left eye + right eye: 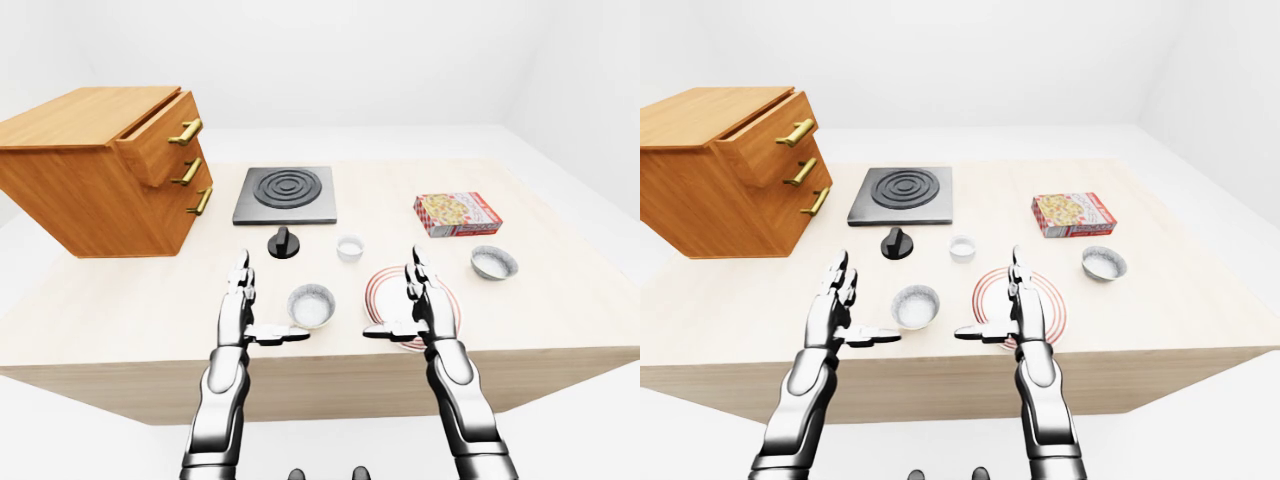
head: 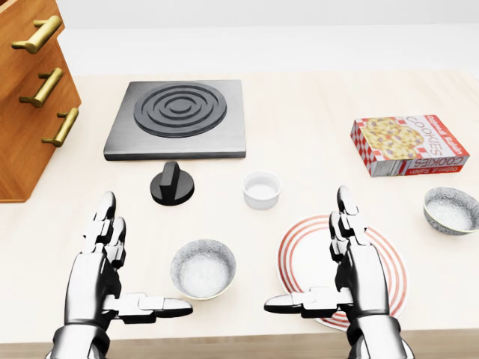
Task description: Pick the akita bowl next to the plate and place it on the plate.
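Head view, table: a pale wooden tabletop [image 2: 299, 105] with a faint grain is filling the picture.
Head view, task bowl: the round speckled grey-white akita bowl [image 2: 203, 268] is sitting empty just beside the plate, at its 9 o'clock, not touching it.
Head view, plate: the flat round white plate with red rings [image 2: 314, 250] is lying bare, partly hidden by the right hand.
Head view, left hand: the shiny metal left hand [image 2: 112, 269] is standing wide, fingers pointing to 12 o'clock and thumb to 3 o'clock, holding nothing, at the bowl's 9 o'clock.
Head view, right hand: the metal right hand [image 2: 346, 269] is spreading wide over the plate, thumb pointing to 9 o'clock, holding nothing.
Head view, other containers: a small smooth white ramekin [image 2: 261, 189] is sitting empty at the plate's 11 o'clock; a second speckled bowl [image 2: 450, 209] is resting empty at the plate's 2 o'clock.
Left-eye view: a square dark grey stove plate with raised rings [image 1: 286, 193] and a black knob [image 1: 285, 242] are lying at the bowl's 12 o'clock.
Right-eye view: a rectangular red-checked cookie box [image 1: 1073, 214] is lying flat; a wooden cabinet with brass handles [image 1: 730, 170] is sitting tilted, its top drawer slightly out.
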Robot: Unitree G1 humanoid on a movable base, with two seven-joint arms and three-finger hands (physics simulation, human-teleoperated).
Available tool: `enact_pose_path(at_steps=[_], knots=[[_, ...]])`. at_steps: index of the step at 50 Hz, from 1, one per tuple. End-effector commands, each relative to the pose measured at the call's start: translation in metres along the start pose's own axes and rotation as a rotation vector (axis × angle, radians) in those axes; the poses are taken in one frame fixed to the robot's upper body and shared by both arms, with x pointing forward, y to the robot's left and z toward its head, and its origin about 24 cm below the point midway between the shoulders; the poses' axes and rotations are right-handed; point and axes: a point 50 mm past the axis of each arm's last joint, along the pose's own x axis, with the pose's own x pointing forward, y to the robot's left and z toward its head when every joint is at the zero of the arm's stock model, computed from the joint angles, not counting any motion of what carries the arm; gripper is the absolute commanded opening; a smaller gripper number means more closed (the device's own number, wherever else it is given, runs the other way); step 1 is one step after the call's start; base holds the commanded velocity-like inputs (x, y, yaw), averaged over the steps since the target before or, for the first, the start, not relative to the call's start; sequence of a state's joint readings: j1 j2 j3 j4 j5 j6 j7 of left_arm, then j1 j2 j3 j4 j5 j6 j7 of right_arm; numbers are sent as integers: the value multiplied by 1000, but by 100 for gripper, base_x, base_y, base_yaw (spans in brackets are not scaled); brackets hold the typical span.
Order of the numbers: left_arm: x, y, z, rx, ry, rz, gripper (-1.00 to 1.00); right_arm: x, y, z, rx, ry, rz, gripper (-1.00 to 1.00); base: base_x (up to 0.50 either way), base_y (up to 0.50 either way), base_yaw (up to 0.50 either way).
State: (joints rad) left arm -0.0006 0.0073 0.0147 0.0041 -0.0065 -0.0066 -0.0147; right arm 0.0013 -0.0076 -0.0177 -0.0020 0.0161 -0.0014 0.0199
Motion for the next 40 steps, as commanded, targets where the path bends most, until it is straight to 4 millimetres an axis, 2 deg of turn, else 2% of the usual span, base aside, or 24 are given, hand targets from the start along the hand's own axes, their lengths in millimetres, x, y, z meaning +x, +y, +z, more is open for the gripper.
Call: enact_pose_path(at_steps=[1,29,40], knots=[[-1,6,0,5,-10,-3,100,-1,-8,2,16,-7,5,100,0,0,0],[-1,7,3,-3,-19,2,100,-3,-7,2,36,-6,15,100,0,0,0],[-1,7,3,-3,-20,1,100,-3,-8,5,31,-15,12,100,-1,-29,0]])
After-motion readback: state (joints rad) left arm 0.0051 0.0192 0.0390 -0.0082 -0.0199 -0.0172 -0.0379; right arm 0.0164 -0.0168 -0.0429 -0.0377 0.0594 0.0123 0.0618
